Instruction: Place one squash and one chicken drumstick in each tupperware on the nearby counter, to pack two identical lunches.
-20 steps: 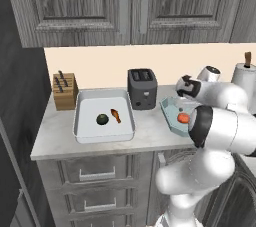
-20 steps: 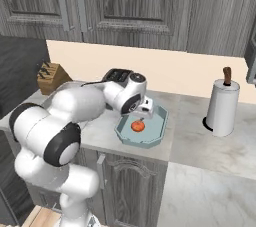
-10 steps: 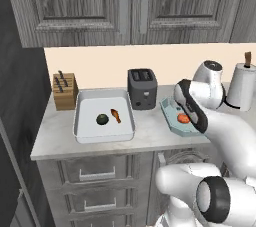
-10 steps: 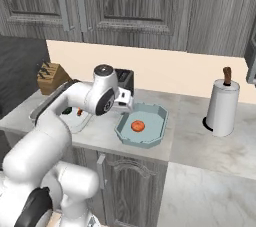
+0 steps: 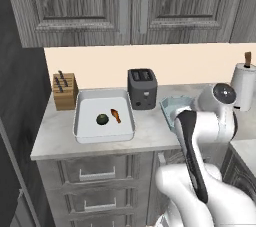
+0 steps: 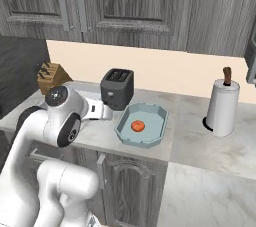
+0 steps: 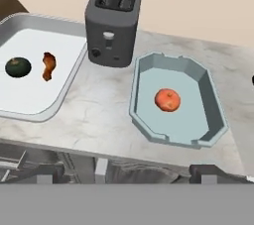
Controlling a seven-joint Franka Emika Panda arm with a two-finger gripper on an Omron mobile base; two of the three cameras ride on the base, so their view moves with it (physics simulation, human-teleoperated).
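Gripper (image 7: 124, 173) drawn back off the front edge of the counter (image 7: 99, 115), jaws spread wide, nothing between them, dark finger tips (image 7: 45, 172) at the bottom of the hand view. Orange-red squash (image 7: 167, 99) alone in the pale blue-green octagonal tupperware (image 7: 208, 120), just right of the black toaster (image 7: 110, 27); dark green squash (image 7: 18, 67) and one chicken drumstick (image 7: 48, 65) close side by side, apart, in the white rectangular tupperware (image 7: 59, 95) left of the toaster. Knife block (image 5: 64, 91) at the far left against the wall, paper towel roll (image 6: 223, 107) well off to the right.
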